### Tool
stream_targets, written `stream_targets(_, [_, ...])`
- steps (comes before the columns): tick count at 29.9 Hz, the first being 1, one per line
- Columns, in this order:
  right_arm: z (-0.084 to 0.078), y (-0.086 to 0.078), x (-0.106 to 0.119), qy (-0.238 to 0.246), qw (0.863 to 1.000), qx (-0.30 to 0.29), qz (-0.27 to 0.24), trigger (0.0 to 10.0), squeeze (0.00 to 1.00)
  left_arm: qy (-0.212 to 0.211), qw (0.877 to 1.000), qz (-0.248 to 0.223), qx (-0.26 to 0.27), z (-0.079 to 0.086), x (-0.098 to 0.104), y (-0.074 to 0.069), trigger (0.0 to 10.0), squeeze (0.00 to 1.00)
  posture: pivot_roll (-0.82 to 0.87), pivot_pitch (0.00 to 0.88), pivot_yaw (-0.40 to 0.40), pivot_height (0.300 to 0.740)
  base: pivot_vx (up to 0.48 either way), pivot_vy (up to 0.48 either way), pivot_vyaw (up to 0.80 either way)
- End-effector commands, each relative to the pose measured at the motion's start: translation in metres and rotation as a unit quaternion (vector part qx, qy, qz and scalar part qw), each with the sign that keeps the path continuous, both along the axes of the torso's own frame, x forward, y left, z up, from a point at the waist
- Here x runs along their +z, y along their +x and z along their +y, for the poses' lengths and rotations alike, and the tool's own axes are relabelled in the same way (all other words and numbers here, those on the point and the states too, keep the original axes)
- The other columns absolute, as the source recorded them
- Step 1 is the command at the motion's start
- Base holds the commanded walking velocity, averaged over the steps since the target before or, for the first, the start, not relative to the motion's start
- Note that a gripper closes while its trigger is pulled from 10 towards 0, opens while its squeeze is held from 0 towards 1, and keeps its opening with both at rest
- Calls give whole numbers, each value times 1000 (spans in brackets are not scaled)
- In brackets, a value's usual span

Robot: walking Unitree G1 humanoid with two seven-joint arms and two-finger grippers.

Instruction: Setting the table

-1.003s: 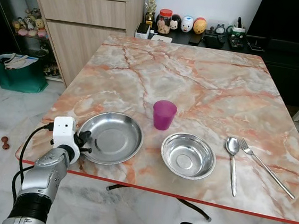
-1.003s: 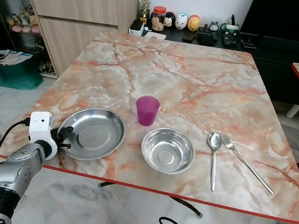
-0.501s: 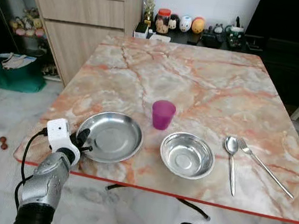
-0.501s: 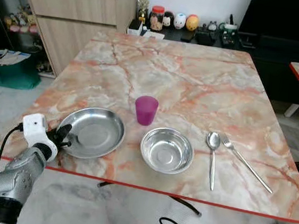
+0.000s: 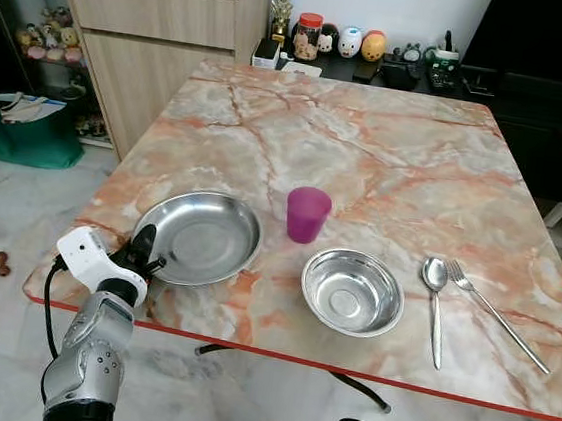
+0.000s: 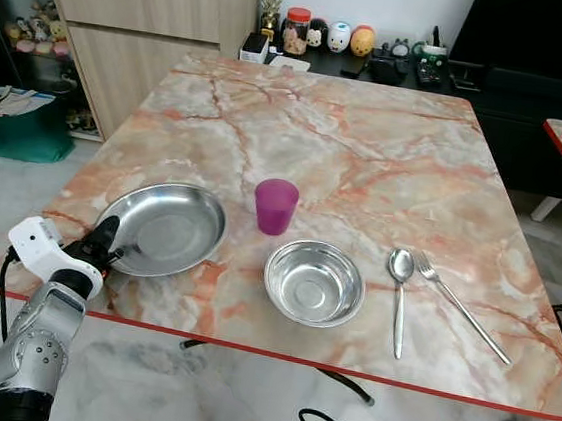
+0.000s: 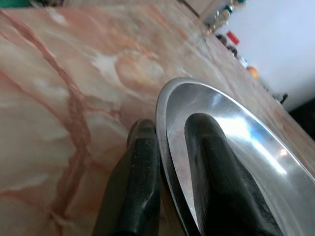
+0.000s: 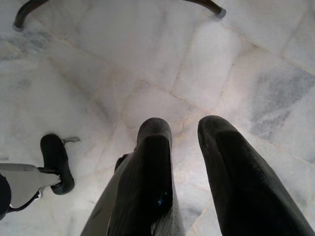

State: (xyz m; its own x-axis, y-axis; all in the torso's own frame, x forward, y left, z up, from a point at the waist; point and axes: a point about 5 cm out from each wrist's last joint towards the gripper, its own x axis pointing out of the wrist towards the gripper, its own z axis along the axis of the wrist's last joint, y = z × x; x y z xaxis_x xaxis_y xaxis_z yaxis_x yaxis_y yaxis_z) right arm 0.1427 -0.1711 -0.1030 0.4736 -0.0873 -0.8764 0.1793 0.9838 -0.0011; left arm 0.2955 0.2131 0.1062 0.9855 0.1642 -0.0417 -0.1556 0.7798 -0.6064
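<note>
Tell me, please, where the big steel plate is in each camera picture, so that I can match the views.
Left eye view: the steel plate lies near the table's left front corner, its rim pinched by the left pincer.
Right eye view: same spot, plate left of the purple cup.
Left wrist view: the plate's rim sits between the two black fingers.
Right wrist view: floor tiles; no plate.
Shared landmark: the left pincer's fingers on the rim.

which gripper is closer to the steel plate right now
Left. The left gripper is pinching the rim of the steel plate at the table's near left corner. The right gripper hangs over the floor tiles, off the table and away from the plate.
</note>
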Motion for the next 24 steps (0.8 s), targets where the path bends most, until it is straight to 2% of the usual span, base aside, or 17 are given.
stream_targets(1, [-3, -3, -1, -6, 1000, 5, 3, 10000, 0, -11, 998, -56, 20, 4, 23, 2, 10000, 0, 62, 0, -46, 740, 0, 0, 0])
stream_targets(4, [-4, -4, -1, -9, 1000, 6, 5, 10000, 0, 11, 993, -114, 25, 5, 51, 4, 10000, 0, 63, 0, -48, 740, 0, 0, 0])
stream_targets(8, [-5, -4, -1, -11, 1000, 6, 6, 10000, 0, 55, 987, -148, 17, 0, 71, 3, 10000, 0, 67, 0, -53, 740, 0, 0, 0])
stream_targets(10, [-5, -4, -1, -13, 1000, 7, 6, 10000, 0, 79, 983, -163, 1, -8, 80, 3, 10000, 0, 70, 0, -56, 740, 0, 0, 0])
stream_targets(16, [-6, -3, -1, -13, 1000, 5, 5, 10000, 0, 79, 983, -164, -14, -18, 81, 2, 10000, 0, 69, 0, -59, 740, 0, 0, 0])
stream_targets(24, [-5, -2, 0, -11, 1000, -3, 2, 10000, 0, 83, 983, -162, -12, -22, 79, -1, 10000, 0, 71, 0, -59, 740, 0, -47, 0])
